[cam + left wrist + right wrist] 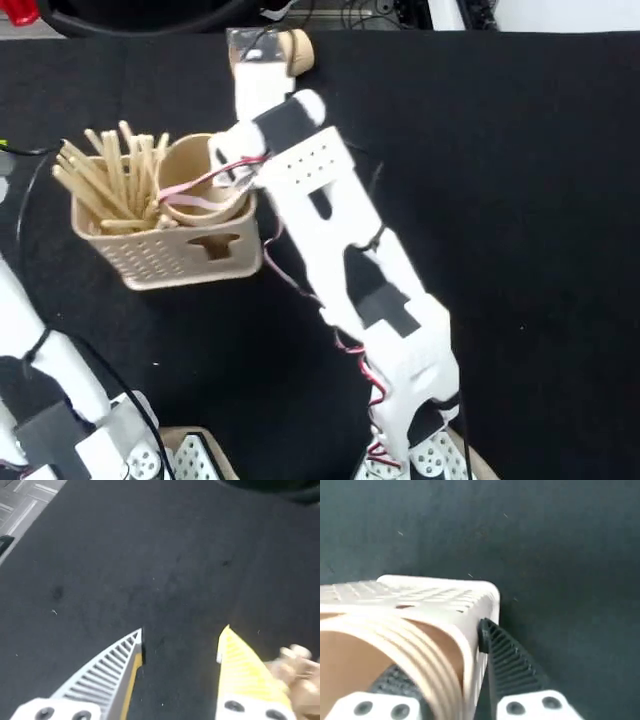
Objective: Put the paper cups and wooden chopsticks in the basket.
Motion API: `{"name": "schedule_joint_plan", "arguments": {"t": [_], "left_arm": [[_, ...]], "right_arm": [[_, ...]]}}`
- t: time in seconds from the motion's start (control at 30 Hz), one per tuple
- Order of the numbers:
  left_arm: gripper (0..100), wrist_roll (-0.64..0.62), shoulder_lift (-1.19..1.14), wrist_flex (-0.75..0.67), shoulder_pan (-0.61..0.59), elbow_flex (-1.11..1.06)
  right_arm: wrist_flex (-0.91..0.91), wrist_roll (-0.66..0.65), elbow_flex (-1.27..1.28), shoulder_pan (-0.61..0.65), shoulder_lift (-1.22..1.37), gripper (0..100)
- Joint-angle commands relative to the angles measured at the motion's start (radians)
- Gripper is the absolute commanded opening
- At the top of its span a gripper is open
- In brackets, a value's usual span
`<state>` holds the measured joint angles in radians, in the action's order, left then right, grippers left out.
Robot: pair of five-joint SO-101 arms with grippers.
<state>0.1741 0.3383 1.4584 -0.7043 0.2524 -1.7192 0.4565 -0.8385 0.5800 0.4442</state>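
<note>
two arms at a table under black cloth (520, 200).

- basket (170, 255): white, perforated, standing on the left half of the table, mid-depth.
- wooden chopsticks (110, 175): a bundle standing in the left part of the basket, tips fanned up and leftward above the rim.
- paper cups (195, 175): a nested stack in the right part of the basket, mouth up and leaning slightly; several rims show stacked close together in the right wrist view (410, 640), against the basket wall (435, 592).
- right gripper (238, 172): at the rim of the cup stack, by the basket's right wall; its arm runs from the near right edge across to the basket. cannot tell whether it grasps the cups or has released them.
- left arm (50, 400): at the near left corner, near side of the basket.
- left gripper (183, 630): released, jaws spread wide with bare cloth (150, 555) between them. tan blur (300, 675) beside its yellow finger, too soft to identify.
- tan rounded object (297, 50): at the far edge of the cloth, behind the right arm; cannot tell what it is.
</note>
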Motion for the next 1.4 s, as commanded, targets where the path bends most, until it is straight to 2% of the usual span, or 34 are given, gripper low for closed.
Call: {"name": "schedule_joint_plan", "arguments": {"t": [0.0, 0.13, 0.37, 0.57, 0.67, 0.87, 1.1, 1.37], "left_arm": [[24, -0.006, 0.023, -0.183, 0.005, -0.125], [24, -0.040, 0.017, -0.290, 0.033, -0.216], [24, -0.123, 0.015, -0.503, 0.143, -0.367], [24, -0.158, 0.009, -0.740, 0.286, -0.499], [24, -0.158, -0.044, -0.802, 0.340, -0.496], [34, -0.226, -0.311, -0.769, 0.450, -0.311], [34, -0.278, -0.698, -0.555, 0.542, 0.153], [34, -0.330, -1.111, -0.350, 0.591, 0.762]], "right_arm": [[-0.048, 0.012, -0.134, -0.080, -0.031, 1.1], [-0.048, -0.014, -0.047, -0.150, -0.139, 1.1], [-0.048, -0.072, 0.315, -0.265, -0.473, 1.1], [-0.046, -0.190, 0.552, -0.512, -0.737, 1.1], [-0.041, -0.255, 0.641, -0.608, -0.803, 1.1], [-0.038, -0.361, 0.639, -0.839, -0.820, 1.1], [0.012, -0.489, 0.642, -1.065, -0.820, 1.1], [0.017, -0.532, 0.661, -1.115, -0.820, 1.1]]}}
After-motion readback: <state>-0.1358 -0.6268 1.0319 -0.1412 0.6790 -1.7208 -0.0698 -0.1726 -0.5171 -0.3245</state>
